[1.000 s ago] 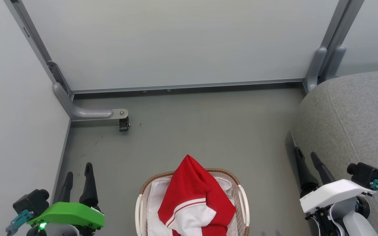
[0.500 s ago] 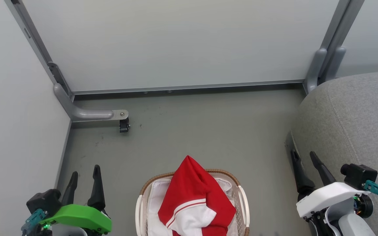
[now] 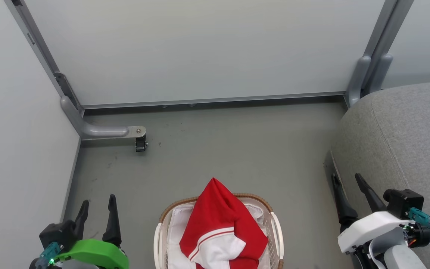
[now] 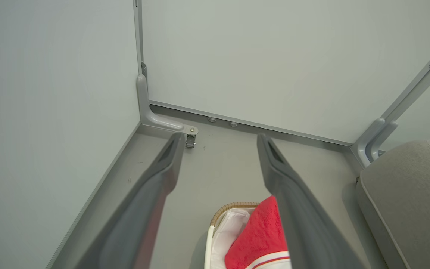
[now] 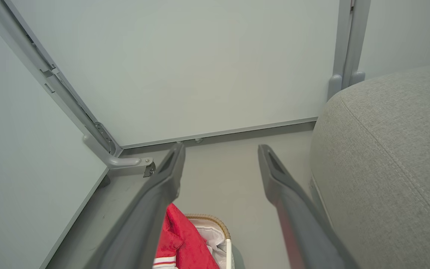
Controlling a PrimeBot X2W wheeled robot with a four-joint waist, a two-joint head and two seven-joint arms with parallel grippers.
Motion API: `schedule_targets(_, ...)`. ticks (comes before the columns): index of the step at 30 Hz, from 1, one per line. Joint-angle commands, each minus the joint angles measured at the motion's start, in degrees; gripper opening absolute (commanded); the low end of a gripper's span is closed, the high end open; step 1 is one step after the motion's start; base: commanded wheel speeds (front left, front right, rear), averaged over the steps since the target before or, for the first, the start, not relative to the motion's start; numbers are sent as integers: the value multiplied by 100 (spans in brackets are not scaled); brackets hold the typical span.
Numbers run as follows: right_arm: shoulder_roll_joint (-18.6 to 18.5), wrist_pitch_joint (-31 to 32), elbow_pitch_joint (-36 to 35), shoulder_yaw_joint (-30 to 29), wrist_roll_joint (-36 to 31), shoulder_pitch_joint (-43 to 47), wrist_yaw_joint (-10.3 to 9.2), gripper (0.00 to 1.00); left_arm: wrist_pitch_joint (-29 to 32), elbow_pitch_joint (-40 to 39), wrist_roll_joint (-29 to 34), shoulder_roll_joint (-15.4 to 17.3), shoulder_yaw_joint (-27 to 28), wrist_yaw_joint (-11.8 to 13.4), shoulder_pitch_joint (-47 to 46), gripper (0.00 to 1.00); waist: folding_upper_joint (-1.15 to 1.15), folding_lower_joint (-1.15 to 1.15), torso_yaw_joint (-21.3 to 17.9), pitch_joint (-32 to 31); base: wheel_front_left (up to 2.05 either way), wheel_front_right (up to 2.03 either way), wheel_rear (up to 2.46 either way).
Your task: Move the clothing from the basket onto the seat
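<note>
Between the left gripper (image 3: 98,203) and right gripper (image 3: 346,179) sits the basket (image 3: 277,229), red clothing (image 3: 218,220) heaped inside, untouched. Both jaws gape wide, holding nothing, guessing they're prepped to grab. The seat (image 3: 405,138) is just beside the right jaws.

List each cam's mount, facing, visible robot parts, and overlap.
Head view: on the head, facing forward and down at the floor; left gripper lower left, right gripper lower right, both open.
Left wrist view: on the left wrist, facing the back panel along its own fingers.
Right wrist view: on the right wrist, facing the same panel along its own fingers.
Shared: all three catch the basket, the clothing and the seat.
</note>
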Motion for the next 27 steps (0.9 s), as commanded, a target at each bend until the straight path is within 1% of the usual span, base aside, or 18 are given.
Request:
schedule_targets(1,-33,-49,11,-17,-147,10,2,100,-40,-3,166,8,19,17,28,100,0,0,0,-2,0,0,0)
schedule_targets(13,-17,-196,324,-85,-853,-39,3,100,-189,178,737,-11,43,45,81,100,0,0,-5,-13,0,0,0)
schedule_targets(27,-6,-336,407,6,-1437,-114,2,100,-333,290,1285,-17,-70,6,73,100,0,0,-73,55,0,0,0)
